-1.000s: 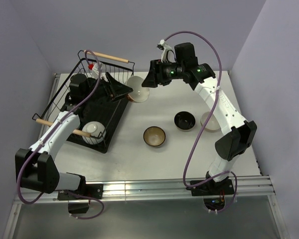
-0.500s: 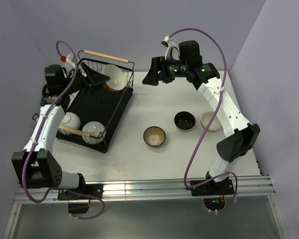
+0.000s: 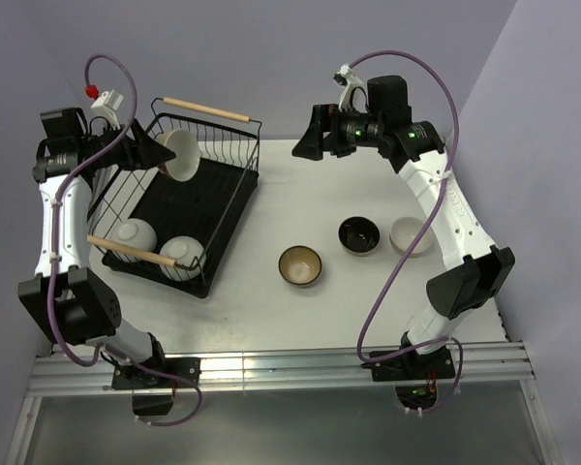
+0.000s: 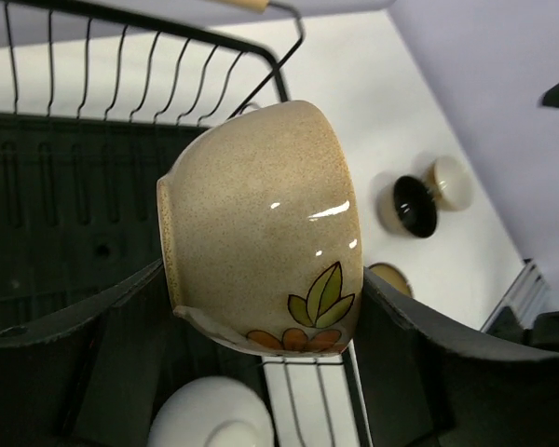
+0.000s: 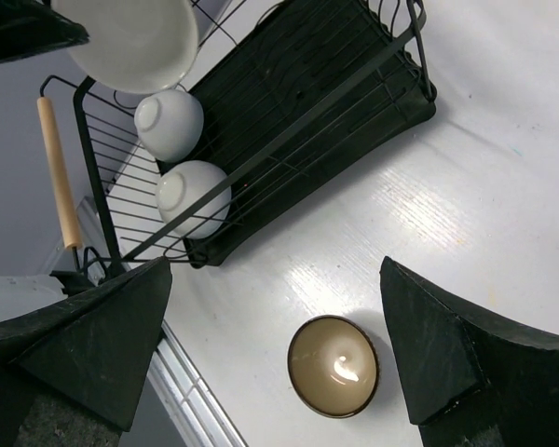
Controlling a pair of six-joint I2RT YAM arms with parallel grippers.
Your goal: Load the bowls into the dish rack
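Note:
My left gripper (image 3: pixel 161 153) is shut on a cream-beige bowl (image 3: pixel 180 153) with a leaf pattern and holds it tilted on its side above the far left part of the black dish rack (image 3: pixel 208 194). In the left wrist view the bowl (image 4: pixel 261 223) fills the gap between my fingers (image 4: pixel 70 354). Two white bowls (image 3: pixel 134 233) (image 3: pixel 184 254) lie upside down at the rack's near end. A brown bowl (image 3: pixel 299 265), a black bowl (image 3: pixel 359 234) and a cream bowl (image 3: pixel 411 235) stand on the table. My right gripper (image 3: pixel 305 145) is open and empty, high over the table's back.
The rack has wooden rod handles at its far end (image 3: pixel 205 109) and near end (image 3: pixel 131 249). In the right wrist view the brown bowl (image 5: pixel 334 365) lies between my open fingers, far below, with the rack (image 5: pixel 298 102) beyond. Walls close in behind and on both sides.
My left gripper has carried the cream-beige bowl from beside the rack's right edge leftward to over its far left part. My right gripper has drawn back a little to the right.

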